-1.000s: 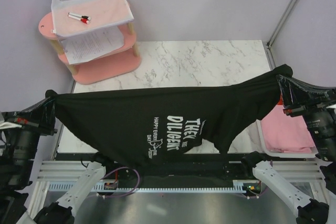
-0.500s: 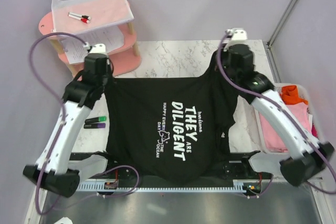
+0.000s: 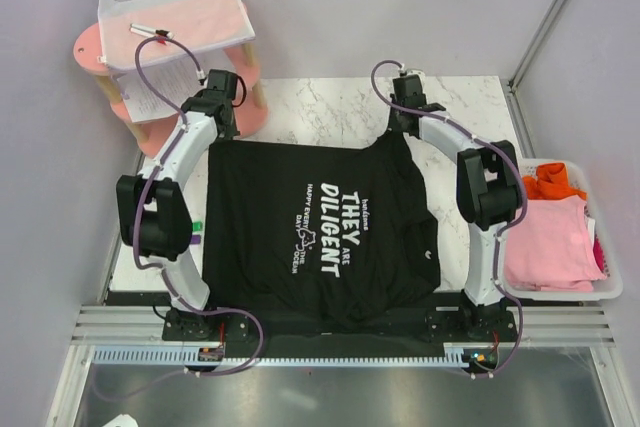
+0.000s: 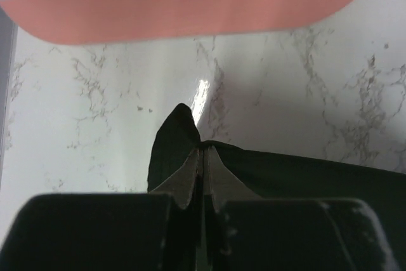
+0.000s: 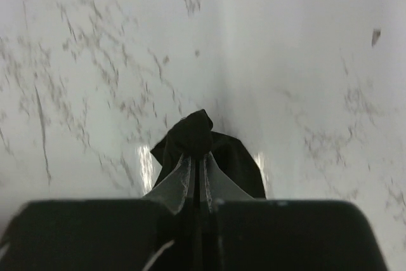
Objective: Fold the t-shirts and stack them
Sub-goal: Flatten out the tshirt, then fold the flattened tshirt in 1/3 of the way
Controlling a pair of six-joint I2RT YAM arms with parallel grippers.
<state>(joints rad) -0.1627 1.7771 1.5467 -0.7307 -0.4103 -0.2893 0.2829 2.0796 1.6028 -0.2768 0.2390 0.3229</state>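
The black t-shirt [image 3: 320, 232] with white lettering lies partly on the marble table [image 3: 310, 107], its far edge held up by both grippers, its near hem hanging over the front edge. My left gripper [image 3: 222, 135] is shut on the shirt's far left corner [image 4: 174, 138], low over the table. My right gripper [image 3: 399, 135] is shut on the far right corner, where the cloth bunches into a small knot [image 5: 196, 132] past the fingertips. A pink t-shirt [image 3: 550, 242] and an orange one [image 3: 553, 179] lie in the white basket [image 3: 612, 289] at the right.
A pink tiered stand [image 3: 195, 127] at the back left holds white paper sheets [image 3: 170, 82] and a marker [image 3: 150, 31]; its base [image 4: 190, 4] is just beyond my left gripper. Two markers [image 3: 196, 233] lie by the shirt's left edge.
Both arms have swung from the table's sides to its far part, carrying the black shirt from a stretched hanging hold to lying partly on the table with its far edge still held up. Both grips stay shut.
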